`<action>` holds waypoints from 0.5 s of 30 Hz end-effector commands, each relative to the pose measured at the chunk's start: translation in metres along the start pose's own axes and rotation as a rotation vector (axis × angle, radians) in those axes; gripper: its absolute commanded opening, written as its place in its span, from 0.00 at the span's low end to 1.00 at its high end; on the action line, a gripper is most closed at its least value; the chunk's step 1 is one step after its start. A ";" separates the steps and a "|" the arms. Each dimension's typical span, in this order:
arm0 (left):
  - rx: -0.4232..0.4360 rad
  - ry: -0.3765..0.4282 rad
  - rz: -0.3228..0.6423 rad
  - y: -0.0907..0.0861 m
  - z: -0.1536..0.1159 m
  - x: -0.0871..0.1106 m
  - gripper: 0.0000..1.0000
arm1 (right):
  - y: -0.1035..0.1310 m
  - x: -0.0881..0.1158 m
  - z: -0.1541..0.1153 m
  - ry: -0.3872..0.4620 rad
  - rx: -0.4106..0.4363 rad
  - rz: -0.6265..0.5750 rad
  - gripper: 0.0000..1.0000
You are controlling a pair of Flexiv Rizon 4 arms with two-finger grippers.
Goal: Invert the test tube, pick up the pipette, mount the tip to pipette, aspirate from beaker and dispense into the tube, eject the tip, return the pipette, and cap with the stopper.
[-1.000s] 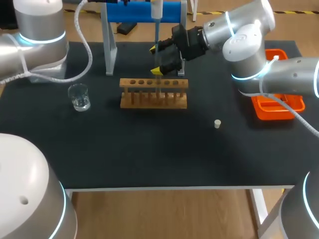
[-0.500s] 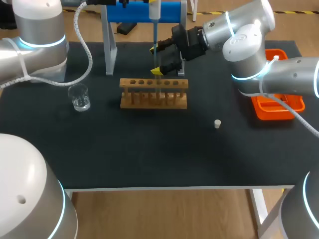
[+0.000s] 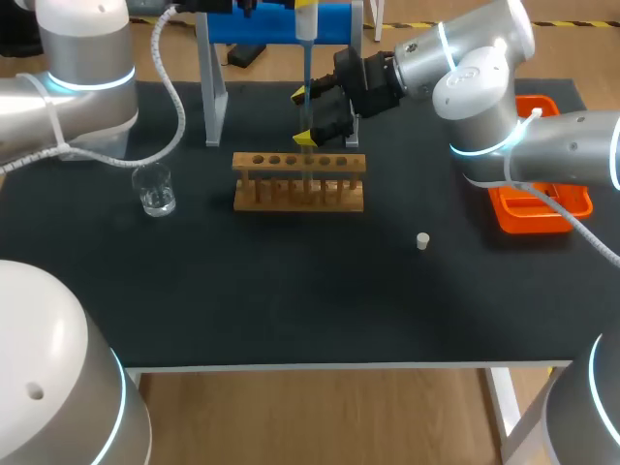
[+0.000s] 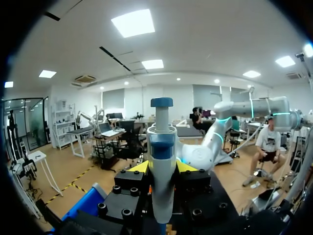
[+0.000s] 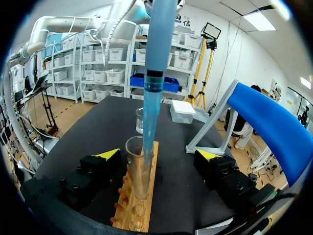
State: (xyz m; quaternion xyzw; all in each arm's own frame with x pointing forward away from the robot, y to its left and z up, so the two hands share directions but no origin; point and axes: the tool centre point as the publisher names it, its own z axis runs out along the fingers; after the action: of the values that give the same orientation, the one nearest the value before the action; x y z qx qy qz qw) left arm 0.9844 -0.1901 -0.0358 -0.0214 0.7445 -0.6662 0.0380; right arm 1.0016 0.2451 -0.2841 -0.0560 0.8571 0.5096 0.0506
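Left gripper [image 4: 162, 167] was clamped on the white-and-blue pipette [image 4: 161, 129], one yellow-tipped finger on each side of its body, holding it upright above the rack. The long translucent blue pipette tip [image 5: 152, 103] ran straight down, and its end sat at the mouth of the clear glass test tube [image 5: 138, 171], apparently just inside.

The tube stood upright in the wooden test tube rack [image 3: 298, 184], mid-table toward the far side.

Right gripper [image 5: 158, 154] straddled the tube with its fingers spread wide. Neither one touched the glass.

The small clear glass beaker [image 3: 154, 189] was left of the rack, well apart. The small white stopper [image 3: 422, 241] lay on the black tabletop [image 3: 291, 291], near and right of the rack. An orange plastic tray [image 3: 542, 215] sat at the right edge, and a blue-barred stand [image 3: 262, 23] stood behind the rack.
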 end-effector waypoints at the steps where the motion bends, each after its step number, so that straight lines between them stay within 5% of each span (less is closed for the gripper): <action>1: 0.002 0.005 0.000 0.002 0.000 -0.001 0.00 | 0.000 0.000 0.000 0.002 0.001 0.000 1.00; 15: -0.006 0.001 -0.009 0.003 -0.002 0.005 0.00 | 0.000 0.000 0.000 0.002 0.001 0.000 1.00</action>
State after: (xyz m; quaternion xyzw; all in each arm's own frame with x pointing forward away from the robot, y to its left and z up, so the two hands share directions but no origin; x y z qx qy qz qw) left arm 0.9814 -0.1897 -0.0397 -0.0230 0.7459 -0.6648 0.0335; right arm 1.0016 0.2451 -0.2841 -0.0560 0.8571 0.5096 0.0506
